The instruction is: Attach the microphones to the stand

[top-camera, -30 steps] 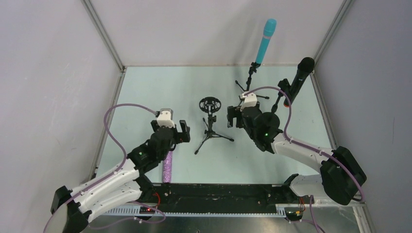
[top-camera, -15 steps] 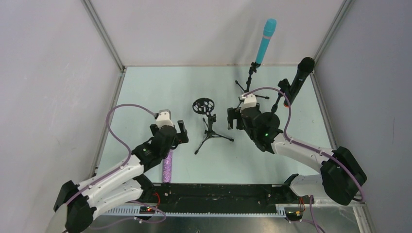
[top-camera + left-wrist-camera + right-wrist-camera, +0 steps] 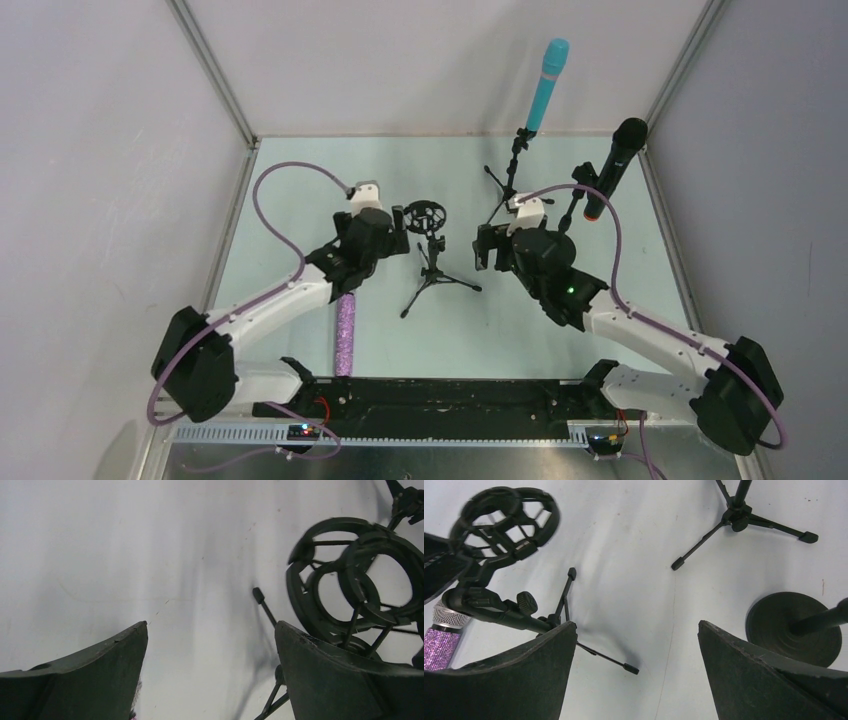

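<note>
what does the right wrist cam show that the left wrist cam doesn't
Only the right wrist view: the purple glitter microphone with silver mesh head lying on the table, the round black weighted stand base, the far black tripod's feet, and the open right gripper.
Only the left wrist view: the open left gripper.
Both: the empty black ring-shaped shock mount on its small tripod stand, and the pale table surface.

The purple microphone (image 3: 441,642) has a rough, glittering body and a silver wire-mesh head (image 3: 446,614). The stand's shock mount (image 3: 298,590) looks matt black plastic, and the table (image 3: 400,160) is smooth, pale and matt.
</note>
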Controlling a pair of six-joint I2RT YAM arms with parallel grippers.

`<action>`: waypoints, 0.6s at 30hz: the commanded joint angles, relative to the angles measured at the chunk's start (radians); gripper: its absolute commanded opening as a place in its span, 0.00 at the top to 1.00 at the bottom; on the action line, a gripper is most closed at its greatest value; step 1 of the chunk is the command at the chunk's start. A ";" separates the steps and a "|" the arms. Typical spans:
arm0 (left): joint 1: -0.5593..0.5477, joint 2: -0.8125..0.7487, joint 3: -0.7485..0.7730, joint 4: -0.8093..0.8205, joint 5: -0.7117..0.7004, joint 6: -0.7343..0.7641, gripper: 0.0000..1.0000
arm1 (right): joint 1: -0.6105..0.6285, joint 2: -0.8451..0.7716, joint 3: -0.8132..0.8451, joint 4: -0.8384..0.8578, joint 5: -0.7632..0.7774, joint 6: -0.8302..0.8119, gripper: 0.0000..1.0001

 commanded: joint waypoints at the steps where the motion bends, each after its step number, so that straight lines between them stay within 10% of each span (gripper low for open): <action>1: 0.005 0.071 0.078 0.040 0.030 0.049 0.00 | 0.006 -0.075 -0.031 -0.047 0.031 0.024 0.05; 18: 0.009 -0.079 -0.055 -0.024 -0.017 0.036 0.00 | 0.015 -0.058 -0.056 -0.019 0.014 0.020 0.05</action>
